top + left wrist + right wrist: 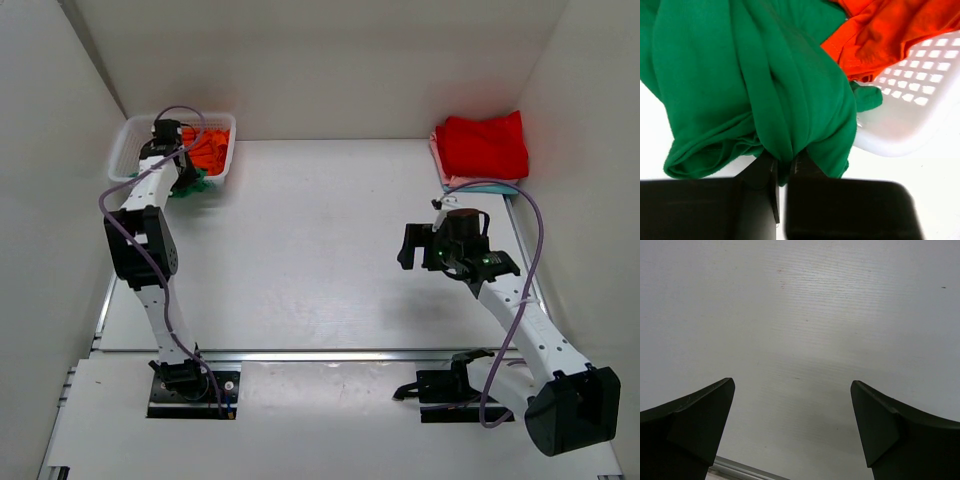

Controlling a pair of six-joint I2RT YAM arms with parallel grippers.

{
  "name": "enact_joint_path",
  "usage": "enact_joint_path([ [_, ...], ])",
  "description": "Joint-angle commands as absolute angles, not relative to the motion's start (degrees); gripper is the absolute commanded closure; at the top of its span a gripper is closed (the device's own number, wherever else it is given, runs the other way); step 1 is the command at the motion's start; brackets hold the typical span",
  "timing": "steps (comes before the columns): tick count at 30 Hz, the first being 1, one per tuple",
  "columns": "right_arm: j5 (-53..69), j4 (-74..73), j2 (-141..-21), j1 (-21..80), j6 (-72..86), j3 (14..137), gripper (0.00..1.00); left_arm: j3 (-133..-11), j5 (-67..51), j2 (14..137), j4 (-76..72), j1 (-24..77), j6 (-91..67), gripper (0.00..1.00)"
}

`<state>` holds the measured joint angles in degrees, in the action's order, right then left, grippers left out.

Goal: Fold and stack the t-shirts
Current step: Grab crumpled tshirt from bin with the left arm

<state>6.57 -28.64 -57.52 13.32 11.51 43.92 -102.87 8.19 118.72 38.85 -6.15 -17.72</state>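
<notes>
My left gripper (783,162) is shut on a fold of the green t-shirt (750,80), which hangs bunched over the near rim of the white lattice basket (920,70). An orange t-shirt (890,30) lies in the basket behind it. In the top view the left gripper (172,150) is at the basket (135,140), with the orange shirt (210,150) and a bit of the green shirt (192,185) showing. A folded red t-shirt (483,145) lies on a pink one (445,178) at the far right. My right gripper (408,246) is open and empty above bare table (805,330).
White walls enclose the table on the left, back and right. A metal rail (320,352) runs along the table's near edge. A teal edge (500,188) shows under the folded stack.
</notes>
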Motion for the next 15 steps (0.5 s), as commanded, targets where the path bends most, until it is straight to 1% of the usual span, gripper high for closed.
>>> enact_joint_path([
  [1, 7.2, -26.5, -56.4, 13.6, 12.5, 44.1, 0.01, -105.9, 8.8, 112.2, 36.4, -6.1, -18.3, 1.00],
  [5, 7.0, -26.1, -56.7, 14.8, 12.9, 44.2, 0.01, -108.6, 8.9, 107.2, 35.1, -5.8, -19.1, 1.00],
  [7, 7.0, -26.2, -56.5, 15.6, 13.4, 44.2, 0.01, -110.5, 8.7, 102.8, 34.0, -5.6, -19.4, 1.00],
  [8, 6.9, -26.5, -56.0, 15.9, 13.6, 43.9, 0.01, -110.7, 9.1, 99.5, 32.6, -4.4, -19.0, 1.00],
  [9, 6.7, -26.8, -55.2, 16.1, 14.1, 43.4, 0.01, -107.8, 15.2, 91.4, 26.5, -1.1, -17.0, 1.00],
  [10, 7.1, -26.5, -54.5, 16.0, 14.2, 43.2, 0.01, -105.0, 16.3, 89.1, 24.7, -0.8, -16.2, 1.00],
  [11, 7.0, -26.0, -54.4, 15.9, 14.6, 42.7, 0.01, -104.2, 16.3, 85.3, 21.2, 1.8, -15.4, 1.00],
  [13, 7.3, -26.2, -53.2, 15.7, 14.9, 41.9, 0.01, -103.7, 12.4, 81.7, 20.8, 2.1, -17.0, 1.00],
  [15, 7.5, -25.2, -52.3, 15.2, 15.3, 40.9, 0.01, -104.8, 4.4, 79.0, 23.7, 1.9, -20.0, 1.00],
])
